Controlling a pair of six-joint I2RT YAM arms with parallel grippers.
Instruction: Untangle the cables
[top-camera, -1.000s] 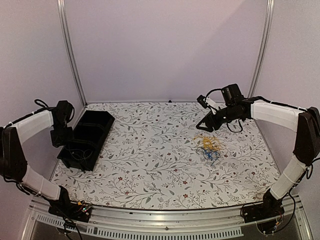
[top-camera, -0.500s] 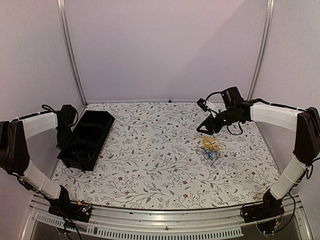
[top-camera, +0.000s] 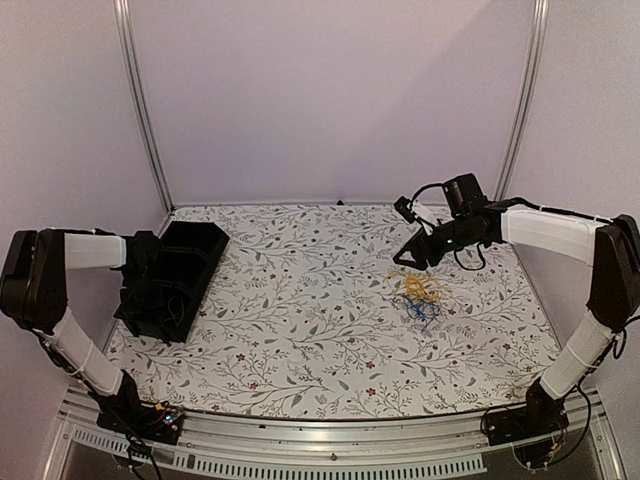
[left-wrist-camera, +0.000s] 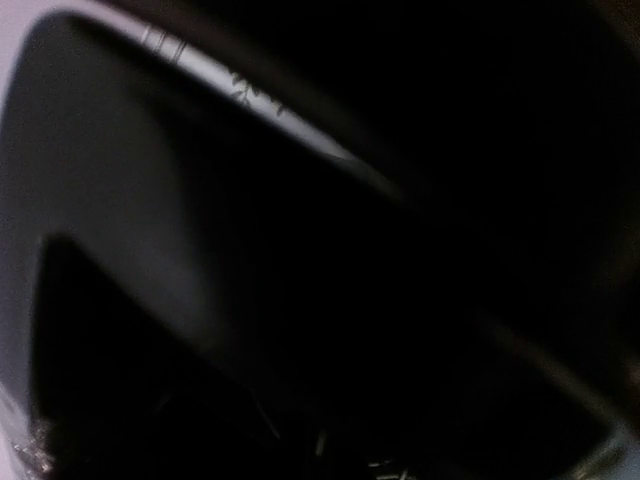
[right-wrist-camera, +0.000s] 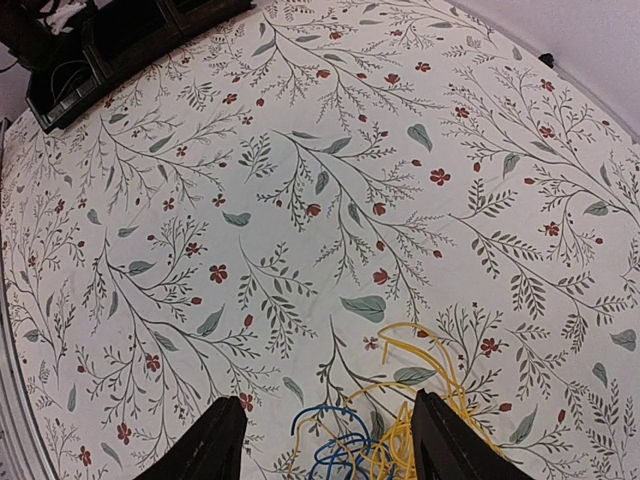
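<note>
Yellow and blue cables (top-camera: 420, 293) lie knotted on the floral table (top-camera: 300, 340), right of centre, close under the right gripper (top-camera: 413, 256), whose fingers (right-wrist-camera: 222, 446) are spread and hold nothing. If it pinches several threads together, I think the whole knot may simply drag. The left gripper (top-camera: 146, 262), whose finger state I cannot tell, is far away at the black tray (top-camera: 207, 234).

- The cables (top-camera: 420, 296) were yellow and blue.
- The table (top-camera: 300, 330) was white, patterned with grey-green leafy sprigs and small red flowers.
- The bin (top-camera: 200, 260) at left was black.
</note>
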